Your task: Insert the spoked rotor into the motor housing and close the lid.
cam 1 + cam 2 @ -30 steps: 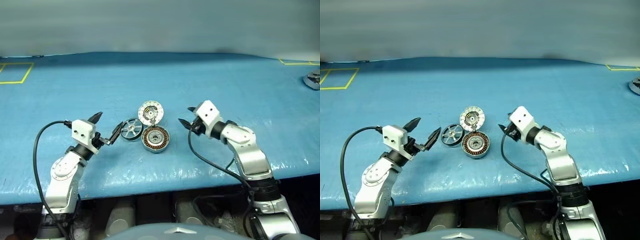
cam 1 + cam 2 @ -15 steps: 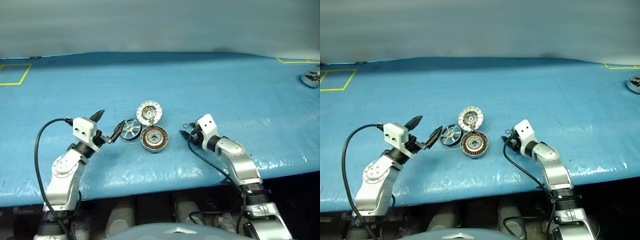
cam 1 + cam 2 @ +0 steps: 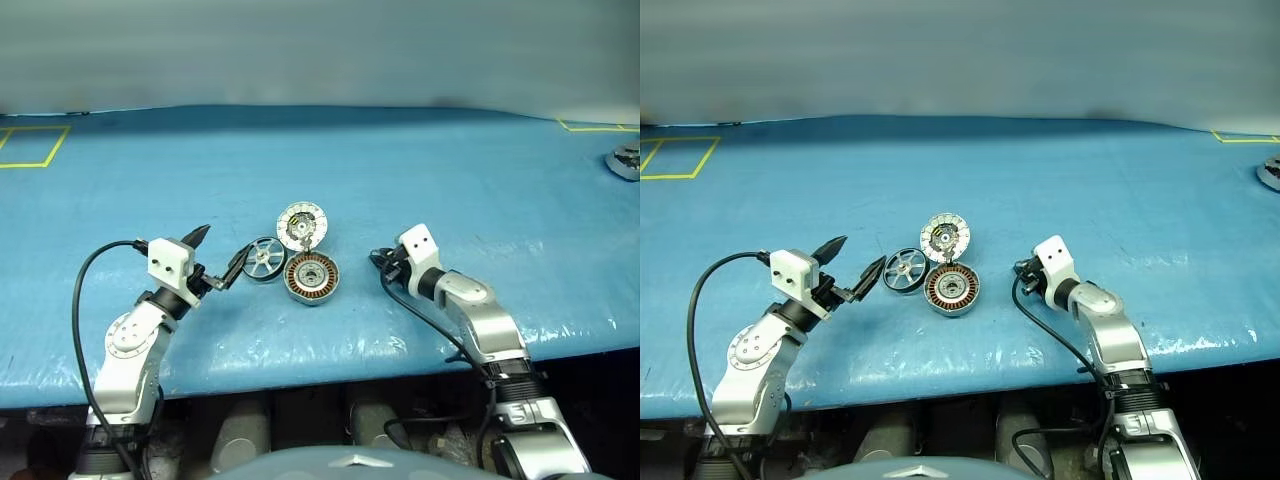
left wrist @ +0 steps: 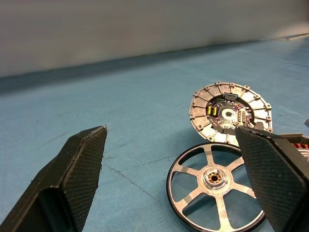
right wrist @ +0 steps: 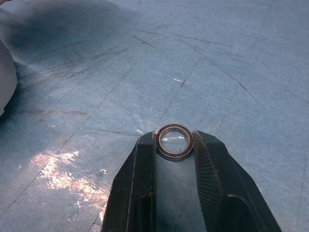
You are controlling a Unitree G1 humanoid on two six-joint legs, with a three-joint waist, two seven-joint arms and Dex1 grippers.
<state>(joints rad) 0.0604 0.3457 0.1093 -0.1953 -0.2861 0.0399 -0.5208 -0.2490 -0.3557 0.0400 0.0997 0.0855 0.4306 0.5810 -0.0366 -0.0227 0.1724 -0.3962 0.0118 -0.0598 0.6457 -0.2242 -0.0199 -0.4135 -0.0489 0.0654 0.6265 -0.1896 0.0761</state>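
The spoked rotor [image 3: 263, 259] lies flat on the blue table, touching the motor housing [image 3: 311, 277] with its copper windings. Just behind them lies the lid [image 3: 301, 225], speckled face up. My left gripper [image 3: 222, 248] is open and level, just left of the rotor [image 4: 216, 189]; one of its fingers [image 4: 270, 174] overlaps the rotor's rim in the left wrist view, where the lid [image 4: 230, 112] lies beyond. To the right of the housing, my right gripper [image 3: 378, 256] is down at the table, shut on a small metal ring [image 5: 175, 127].
A round metal part [image 3: 625, 160] sits at the far right edge of the table. Yellow tape marks a square [image 3: 25, 145] at the far left. The table's front edge [image 3: 320, 375] runs close below both arms.
My right gripper sank to the table surface and closed its fingers on the small ring. The left gripper stayed in place, open.
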